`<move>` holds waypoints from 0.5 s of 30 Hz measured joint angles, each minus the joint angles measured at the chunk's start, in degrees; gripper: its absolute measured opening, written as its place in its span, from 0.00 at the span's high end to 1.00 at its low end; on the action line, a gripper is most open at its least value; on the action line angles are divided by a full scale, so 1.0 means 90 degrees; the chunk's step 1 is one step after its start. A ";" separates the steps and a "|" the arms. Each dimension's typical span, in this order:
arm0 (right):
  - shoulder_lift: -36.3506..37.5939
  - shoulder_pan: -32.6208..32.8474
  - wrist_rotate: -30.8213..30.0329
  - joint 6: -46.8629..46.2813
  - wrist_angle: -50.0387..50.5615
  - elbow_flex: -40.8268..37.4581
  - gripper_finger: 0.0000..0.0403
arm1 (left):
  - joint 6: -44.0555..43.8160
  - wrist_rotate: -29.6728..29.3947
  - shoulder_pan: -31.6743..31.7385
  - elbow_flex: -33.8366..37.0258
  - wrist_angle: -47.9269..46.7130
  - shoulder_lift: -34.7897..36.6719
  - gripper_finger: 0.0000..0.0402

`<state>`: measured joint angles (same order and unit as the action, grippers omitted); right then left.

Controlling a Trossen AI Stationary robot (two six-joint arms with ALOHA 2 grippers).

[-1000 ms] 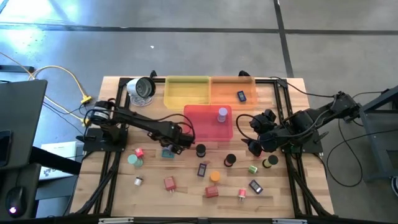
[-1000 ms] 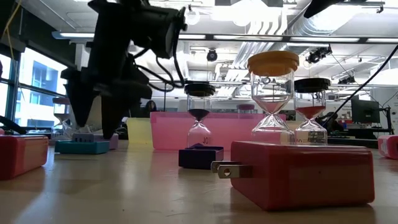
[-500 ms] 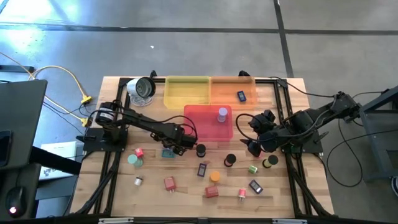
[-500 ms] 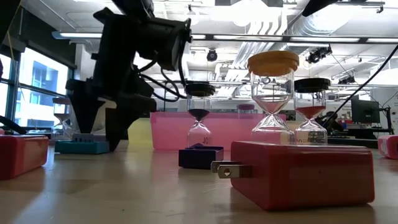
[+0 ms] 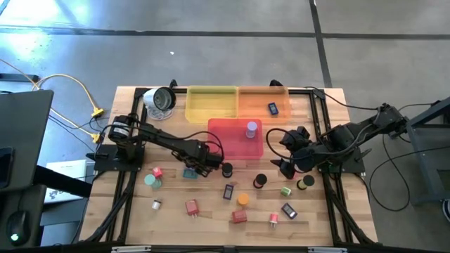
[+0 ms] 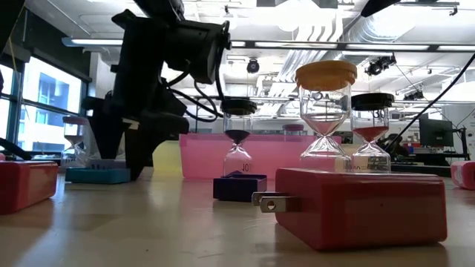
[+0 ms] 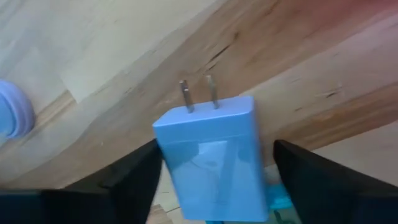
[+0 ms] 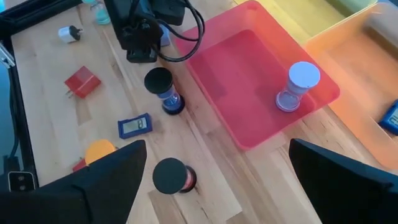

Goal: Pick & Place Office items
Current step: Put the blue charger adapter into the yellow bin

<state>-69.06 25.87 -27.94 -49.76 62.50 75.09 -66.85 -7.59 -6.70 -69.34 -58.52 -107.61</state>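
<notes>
Left gripper (image 5: 199, 166) low over the table just in front of the pink tray's (image 5: 219, 145) near left corner, fingers (image 7: 134, 180) spread to either side of a light blue plug adapter (image 7: 211, 155), its two metal prongs pointing away from the wrist; whether the fingers touch the adapter's sides I cannot tell; a teal piece (image 7: 278, 200) shows under the adapter's edge; in the low view this gripper (image 6: 126, 159) stands with fingertips down at the wood beside a flat teal block (image 6: 98, 174); outward, a black-capped sand timer (image 5: 227, 169) stands just beside the gripper, a lilac-capped sand timer (image 5: 251, 128) stands inside the pink tray, a blue rectangular piece (image 5: 273, 109) lies in the orange tray (image 5: 256, 103), the yellow tray (image 5: 211, 102) sits beside it; farther forward on the table lie a red plug block (image 5: 191, 206), a dark rectangular piece (image 5: 228, 191), an orange-capped timer (image 5: 242, 199), another black-capped timer (image 5: 259, 181), a green piece (image 5: 286, 190); right gripper (image 5: 285, 151) waits well apart at the table's right side, fingers (image 8: 106, 180) spread wide with nothing between them; a round silver-rimmed object (image 5: 161, 99) sits at the far left corner.
</notes>
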 joint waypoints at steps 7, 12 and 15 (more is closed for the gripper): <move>0.0000 0.0000 -0.0015 0.0033 -0.0014 0.0000 0.05 | 0.0176 -0.0080 0.0000 0.0005 -0.0063 -0.0003 0.49; 0.0000 0.0000 -0.0029 0.0060 -0.0015 0.0000 0.05 | 0.0400 -0.0078 0.0005 0.0005 -0.0112 0.0037 0.49; 0.0000 0.0000 -0.0031 0.0161 -0.0015 0.0000 0.05 | 0.0399 -0.0047 0.0005 0.0036 -0.0434 0.0240 0.49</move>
<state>-69.06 25.87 -28.23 -48.31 62.37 75.09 -63.26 -8.01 -6.66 -69.01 -62.43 -105.45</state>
